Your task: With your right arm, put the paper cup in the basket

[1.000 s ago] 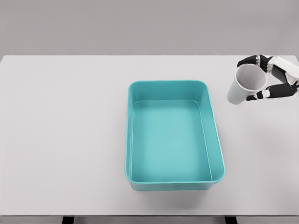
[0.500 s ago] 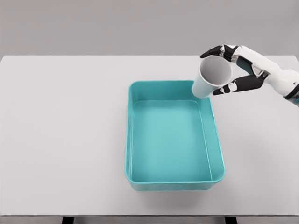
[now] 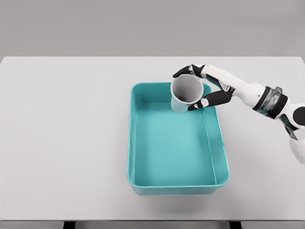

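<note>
1. One teal plastic basket (image 3: 177,183), rectangular with rounded corners, sitting flat near the middle of the white table (image 3: 66,138). Nothing lying on its floor, just bare teal.
2. One white paper cup (image 3: 185,94), tilted so the open mouth faces up toward the camera, grey inside and holding nothing visible. Hanging over the basket's far end, toward the right corner, base dipping inside the far rim line. Can't tell whether the base touches the basket wall or floor.
3. Count: one basket, one cup, one arm in view.
4. Right hand (image 3: 202,86), coming in from the right edge on a white forearm with a grey wrist band. Dark fingers (image 3: 183,72) curled over the far side of the cup's rim, thumb (image 3: 208,101) pressed against the near right side, so closed fairly snug around the cup's upper part, about as wide as the cup itself. Touching nothing but the cup, as far as the view tells.
</note>
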Robot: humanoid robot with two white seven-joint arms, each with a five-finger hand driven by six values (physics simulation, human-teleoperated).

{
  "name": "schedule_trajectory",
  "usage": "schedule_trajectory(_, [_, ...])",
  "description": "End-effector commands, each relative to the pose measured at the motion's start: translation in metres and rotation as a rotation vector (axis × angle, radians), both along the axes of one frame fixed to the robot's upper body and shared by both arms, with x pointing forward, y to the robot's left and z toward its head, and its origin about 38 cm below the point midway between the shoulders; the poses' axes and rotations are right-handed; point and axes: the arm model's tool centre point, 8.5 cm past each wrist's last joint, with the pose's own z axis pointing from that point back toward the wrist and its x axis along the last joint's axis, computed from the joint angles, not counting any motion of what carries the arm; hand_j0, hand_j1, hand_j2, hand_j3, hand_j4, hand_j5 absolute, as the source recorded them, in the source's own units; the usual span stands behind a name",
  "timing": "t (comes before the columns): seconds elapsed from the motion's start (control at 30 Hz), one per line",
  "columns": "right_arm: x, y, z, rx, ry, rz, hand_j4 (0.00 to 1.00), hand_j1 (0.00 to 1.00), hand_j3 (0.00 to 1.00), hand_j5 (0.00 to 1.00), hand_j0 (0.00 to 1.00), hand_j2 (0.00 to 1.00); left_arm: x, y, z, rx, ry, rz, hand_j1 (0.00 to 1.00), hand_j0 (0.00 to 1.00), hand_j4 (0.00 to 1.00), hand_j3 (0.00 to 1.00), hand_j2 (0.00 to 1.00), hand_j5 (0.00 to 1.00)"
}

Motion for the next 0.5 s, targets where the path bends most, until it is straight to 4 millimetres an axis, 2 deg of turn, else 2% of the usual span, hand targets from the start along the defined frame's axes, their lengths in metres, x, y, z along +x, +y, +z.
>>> schedule_trajectory(0.0, [0.004,0.004,-0.012,-0.022,0.014,-0.009,0.72,0.72,0.72,0.72,0.72,0.72,0.0,0.0,0.0,0.0,0.0,0.001,1.0,1.0,1.0,1.0,1.0,1.0])
schedule_trajectory(0.3, [0.006,0.007,-0.021,-0.077,0.011,-0.016,0.72,0.72,0.72,0.72,0.72,0.72,0.0,0.0,0.0,0.0,0.0,0.001,1.0,1.0,1.0,1.0,1.0,1.0])
schedule_trajectory(0.47, [0.01,0.013,-0.026,-0.218,-0.054,-0.029,0.72,0.72,0.72,0.72,0.72,0.72,0.0,0.0,0.0,0.0,0.0,0.001,1.0,1.0,1.0,1.0,1.0,1.0])
